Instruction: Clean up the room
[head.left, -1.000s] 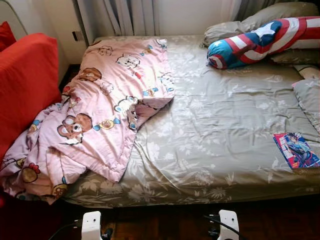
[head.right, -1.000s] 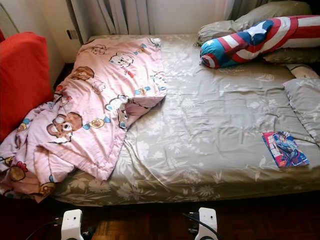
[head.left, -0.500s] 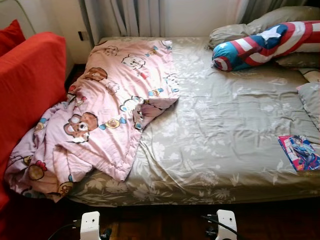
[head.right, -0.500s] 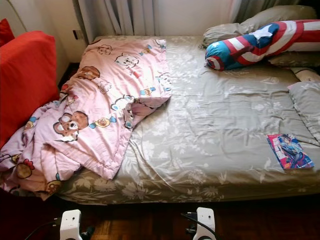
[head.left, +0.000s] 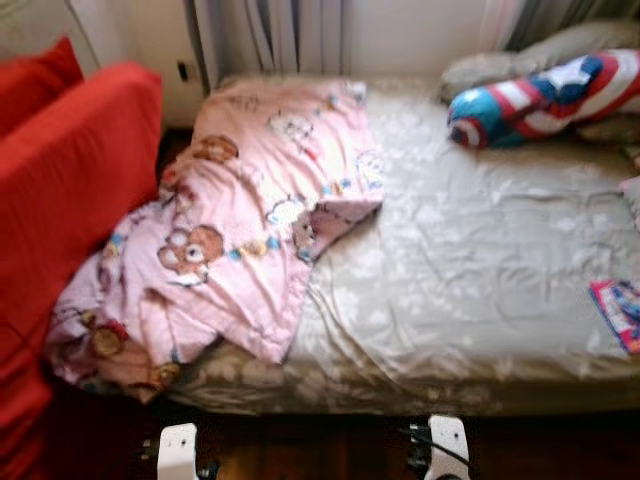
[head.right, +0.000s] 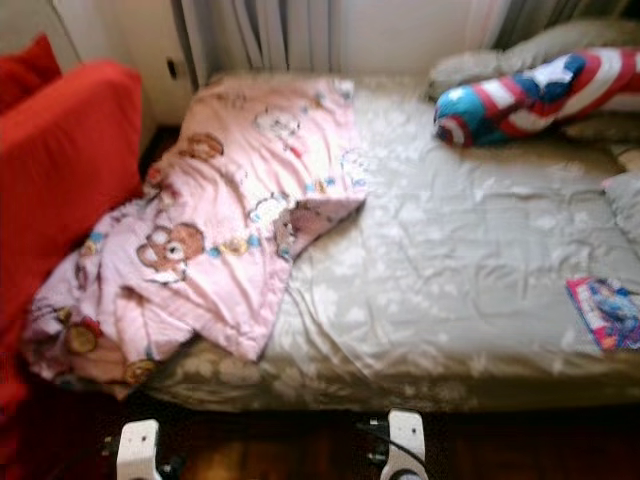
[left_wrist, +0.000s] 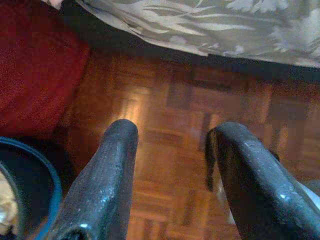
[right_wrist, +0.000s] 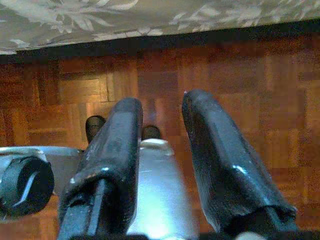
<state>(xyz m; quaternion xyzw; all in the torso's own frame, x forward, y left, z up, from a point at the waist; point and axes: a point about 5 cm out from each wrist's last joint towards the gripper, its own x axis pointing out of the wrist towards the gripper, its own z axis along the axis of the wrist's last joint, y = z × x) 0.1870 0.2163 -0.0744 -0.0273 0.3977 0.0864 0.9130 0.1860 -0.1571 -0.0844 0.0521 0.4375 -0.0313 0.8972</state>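
Down low, both arms are hanging idle over the parquet floor (left_wrist: 165, 165): the left pincer (left_wrist: 172, 145) is showing a wide gap between its black fingers with nothing in it, and the right pincer (right_wrist: 162, 120) is sitting at a narrower gap, also holding nothing. Just ahead, the bed (head.left: 480, 300) is lying under its grey-green floral sheet, the head views blurring somewhat. A pink cartoon-bear blanket (head.left: 250, 230) is sprawling across the bed's left part, its crumpled end spilling over the near-left corner beside a red sofa (head.left: 70, 190). At the right edge a colourful comic book (head.right: 605, 310) is resting flat on the sheet. Farther back, a red, white and blue shield-pattern bolster (head.left: 545, 95) is leaning against grey pillows (head.right: 500, 60), with curtains (head.left: 270, 35) hanging behind.
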